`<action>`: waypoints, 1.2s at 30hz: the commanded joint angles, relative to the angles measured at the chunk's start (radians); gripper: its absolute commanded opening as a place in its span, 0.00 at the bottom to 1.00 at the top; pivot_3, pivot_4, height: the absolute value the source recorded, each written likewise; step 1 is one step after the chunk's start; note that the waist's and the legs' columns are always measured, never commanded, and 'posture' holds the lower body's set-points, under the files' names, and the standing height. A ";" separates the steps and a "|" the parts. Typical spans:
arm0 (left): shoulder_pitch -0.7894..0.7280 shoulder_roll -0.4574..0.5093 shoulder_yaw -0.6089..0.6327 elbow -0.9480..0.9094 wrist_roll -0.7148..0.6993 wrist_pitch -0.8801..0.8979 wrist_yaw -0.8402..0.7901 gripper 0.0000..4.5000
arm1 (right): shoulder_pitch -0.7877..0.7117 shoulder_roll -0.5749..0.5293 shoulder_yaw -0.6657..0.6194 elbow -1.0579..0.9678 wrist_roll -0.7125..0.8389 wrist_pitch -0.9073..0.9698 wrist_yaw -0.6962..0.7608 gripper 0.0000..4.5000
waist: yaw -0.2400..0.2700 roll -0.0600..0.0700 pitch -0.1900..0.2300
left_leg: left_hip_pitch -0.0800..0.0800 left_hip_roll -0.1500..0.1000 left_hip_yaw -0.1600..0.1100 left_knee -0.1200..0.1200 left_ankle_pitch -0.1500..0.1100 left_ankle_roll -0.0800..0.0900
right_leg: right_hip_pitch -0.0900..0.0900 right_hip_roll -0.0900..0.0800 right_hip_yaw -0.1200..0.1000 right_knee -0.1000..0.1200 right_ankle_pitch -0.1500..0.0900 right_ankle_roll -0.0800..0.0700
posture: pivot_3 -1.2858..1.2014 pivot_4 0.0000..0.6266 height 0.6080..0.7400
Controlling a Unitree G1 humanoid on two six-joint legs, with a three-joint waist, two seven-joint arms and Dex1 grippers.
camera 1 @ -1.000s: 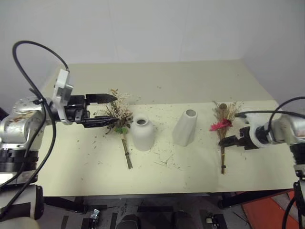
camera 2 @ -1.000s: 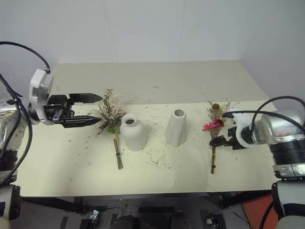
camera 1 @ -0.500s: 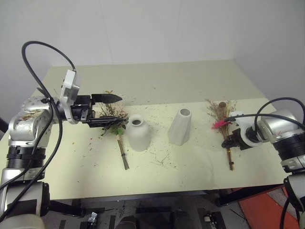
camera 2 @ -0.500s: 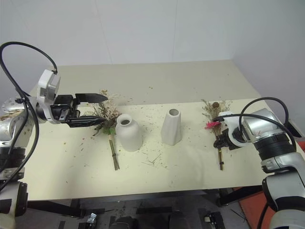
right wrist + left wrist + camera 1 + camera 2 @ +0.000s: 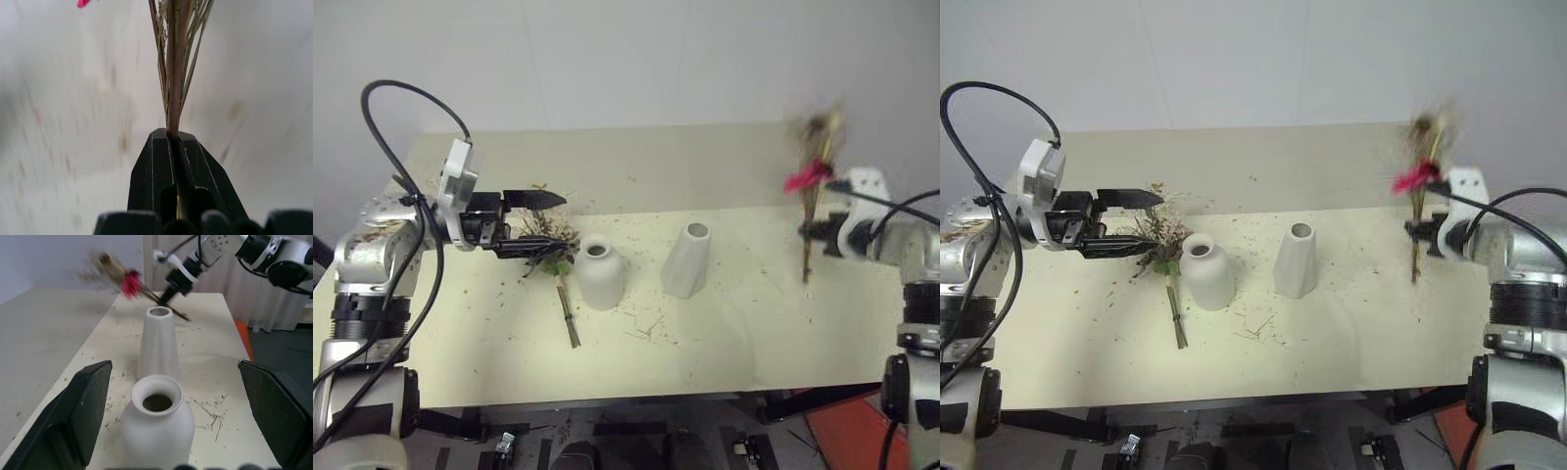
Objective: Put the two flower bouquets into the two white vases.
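Observation:
My right gripper [image 5: 815,230] is shut on the stems [image 5: 173,73] of the beige bouquet with the magenta daisy [image 5: 808,181]. It holds the bunch upright above the table's right end, its stem ends hanging free. The other bouquet [image 5: 556,262], with green leaves, lies flat just left of the squat white vase [image 5: 599,276]. My left gripper [image 5: 558,223] points level towards that vase and stands open, its black fingers [image 5: 83,401] spread over this bouquet's flower heads. The taller slanted white vase [image 5: 686,259] stands right of the squat one. Both vase mouths show nothing inside.
Dry stalk and petal bits are scattered over the pale table [image 5: 754,333], thickest around the vases. A white wall runs behind the table's far edge. Below the front right corner sits something orange-red [image 5: 862,431] on the floor.
My right gripper closed on the daisy bouquet's stems and lifted it off the table, swinging it upright and farther back. The left gripper has stayed over the other bouquet.

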 commanded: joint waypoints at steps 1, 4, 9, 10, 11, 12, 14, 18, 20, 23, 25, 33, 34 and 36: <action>-0.050 -0.016 -0.019 0.016 0.009 -0.017 -0.031 1.00 | 0.013 0.071 -0.138 -0.199 0.094 -0.148 -0.011 0.01 | -0.002 0.000 0.000 | 0.000 0.000 0.000 0.000 0.000 0.000 | 0.000 0.000 0.000 0.000 0.000 0.000 | 0.52 0.24 1.00; -0.075 -0.032 -0.039 0.033 0.015 -0.009 -0.048 1.00 | 0.006 0.148 -0.195 -0.300 0.212 -0.164 0.023 0.01 | -0.004 0.000 0.000 | 0.000 0.000 0.000 0.001 0.000 0.000 | 0.000 0.000 0.001 0.001 0.000 0.000 | 0.52 0.24 1.00; -0.102 -0.044 -0.060 0.061 0.039 -0.016 -0.065 1.00 | 0.005 0.219 -0.165 -0.427 0.313 -0.237 0.071 0.01 | -0.004 0.001 0.000 | 0.001 0.000 0.000 0.001 0.000 0.000 | 0.000 0.001 0.000 0.002 0.001 0.000 | 0.52 0.24 1.00; -0.107 -0.045 -0.064 0.067 0.045 -0.018 -0.068 1.00 | -0.002 0.235 -0.151 -0.446 0.326 -0.250 0.072 0.01 | -0.004 0.001 0.000 | 0.001 0.000 0.000 0.001 0.000 0.000 | 0.000 0.000 0.001 0.002 0.001 0.000 | 0.52 0.24 1.00; -0.111 -0.045 -0.066 0.072 0.050 -0.020 -0.071 1.00 | -0.006 0.245 -0.136 -0.459 0.332 -0.263 0.076 0.01 | -0.004 0.001 0.000 | 0.001 0.000 0.000 0.001 0.000 0.000 | 0.000 0.000 0.000 0.002 0.001 0.000 | 0.52 0.24 1.00; -0.115 -0.046 -0.067 0.076 0.054 -0.024 -0.074 1.00 | -0.005 0.254 -0.116 -0.470 0.332 -0.285 0.083 0.01 | -0.004 0.001 0.000 | 0.001 0.000 0.000 0.001 0.000 0.000 | 0.000 0.000 0.000 0.002 0.001 0.000 | 0.52 0.24 1.00; -0.122 -0.046 -0.068 0.082 0.060 -0.028 -0.079 1.00 | 0.002 0.263 -0.076 -0.484 0.324 -0.315 0.095 0.01 | -0.003 0.001 0.000 | 0.001 0.000 0.000 0.001 0.000 0.000 | 0.000 0.001 0.000 0.002 0.001 0.000 | 0.52 0.24 1.00; -0.126 -0.046 -0.067 0.085 0.066 -0.030 -0.086 1.00 | 0.049 0.265 0.021 -0.487 0.269 -0.398 0.133 0.01 | -0.003 0.001 0.000 | 0.001 0.000 0.000 0.001 0.000 0.000 | 0.000 0.001 0.000 0.002 0.001 0.000 | 0.52 0.24 1.00; -0.124 -0.045 -0.065 0.080 0.068 -0.027 -0.086 1.00 | 0.066 0.269 0.052 -0.489 0.263 -0.413 0.139 0.01 | -0.003 0.001 0.000 | 0.001 0.000 0.000 0.001 0.000 0.000 | 0.000 0.001 0.000 0.002 0.001 0.000 | 0.52 0.24 1.00; -0.121 -0.042 -0.061 0.074 0.068 -0.023 -0.085 1.00 | 0.090 0.267 0.081 -0.498 0.262 -0.424 0.147 0.01 | -0.003 0.001 0.000 | 0.001 0.000 0.000 0.001 0.000 0.000 | 0.000 0.000 0.000 0.002 0.001 0.000 | 0.52 0.24 1.00; -0.119 -0.038 -0.059 0.074 0.068 -0.023 -0.085 1.00 | 0.102 0.262 0.088 -0.503 0.267 -0.424 0.151 0.01 | -0.003 0.001 0.000 | 0.001 0.000 0.000 0.001 0.000 0.000 | 0.000 0.000 0.000 0.002 0.001 0.000 | 0.52 0.24 1.00; -0.114 -0.031 -0.053 0.070 0.067 -0.019 -0.082 1.00 | 0.144 0.238 0.075 -0.534 0.289 -0.425 0.165 0.01 | -0.002 0.001 0.000 | 0.001 0.000 0.000 0.002 0.000 0.000 | 0.000 0.001 0.000 0.003 0.000 0.000 | 0.52 0.24 1.00; -0.115 -0.031 -0.053 0.070 0.067 -0.019 -0.081 1.00 | 0.146 0.240 0.072 -0.539 0.294 -0.427 0.164 0.01 | -0.002 0.001 0.000 | 0.001 0.000 0.000 0.002 0.000 0.000 | 0.000 0.001 0.000 0.003 0.000 0.000 | 0.52 0.24 1.00; -0.116 -0.032 -0.053 0.070 0.067 -0.019 -0.081 1.00 | 0.146 0.245 0.068 -0.542 0.296 -0.429 0.161 0.01 | -0.002 0.001 0.000 | 0.001 0.000 0.000 0.002 0.000 0.000 | 0.000 0.001 0.000 0.003 0.000 0.000 | 0.52 0.24 1.00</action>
